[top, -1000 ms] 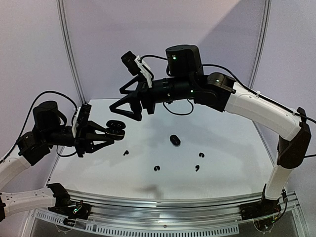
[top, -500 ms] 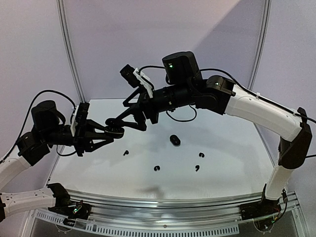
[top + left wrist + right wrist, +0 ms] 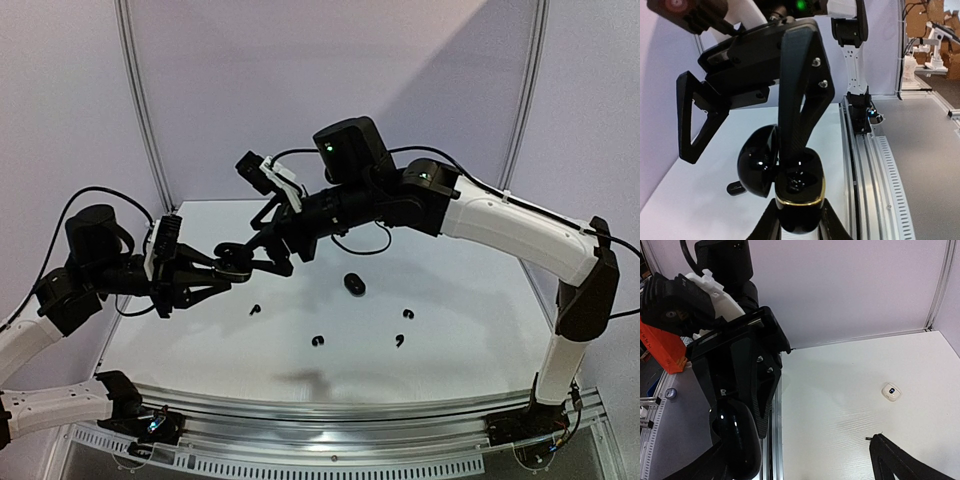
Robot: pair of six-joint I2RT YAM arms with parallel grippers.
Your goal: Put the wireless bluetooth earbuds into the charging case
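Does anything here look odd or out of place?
Only mildly: four tiny black earbuds lie scattered loose on the table. The left end effector holds an open black case off the table. Nothing looks spilled or broken.

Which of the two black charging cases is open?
The case in the left hand, lid swung up; the other case lies shut on the table.
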